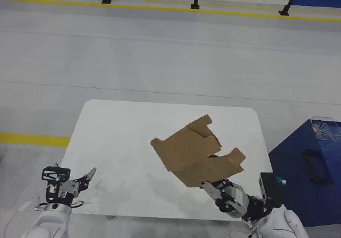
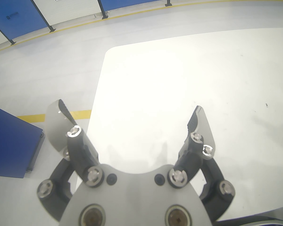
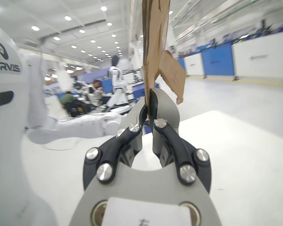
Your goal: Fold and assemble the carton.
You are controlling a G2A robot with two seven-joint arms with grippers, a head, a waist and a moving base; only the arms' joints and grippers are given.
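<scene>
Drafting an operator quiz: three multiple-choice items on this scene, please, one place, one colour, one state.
1. What colour is the carton? A) brown B) white C) blue
2. Where is the left hand? A) above the carton B) at the table's near left corner C) beyond its far edge
3. The right hand is: A) open, empty B) flat on the table C) shut on the carton
Answers: 1 A, plain brown cardboard; 2 B, the top view shows it there; 3 C, its fingers pinch the carton's edge.

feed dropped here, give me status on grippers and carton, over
Right gripper shut on carton edge. Left gripper open, holding nothing, at table corner. Carton unfolded, held up. No obstruction seen.
</scene>
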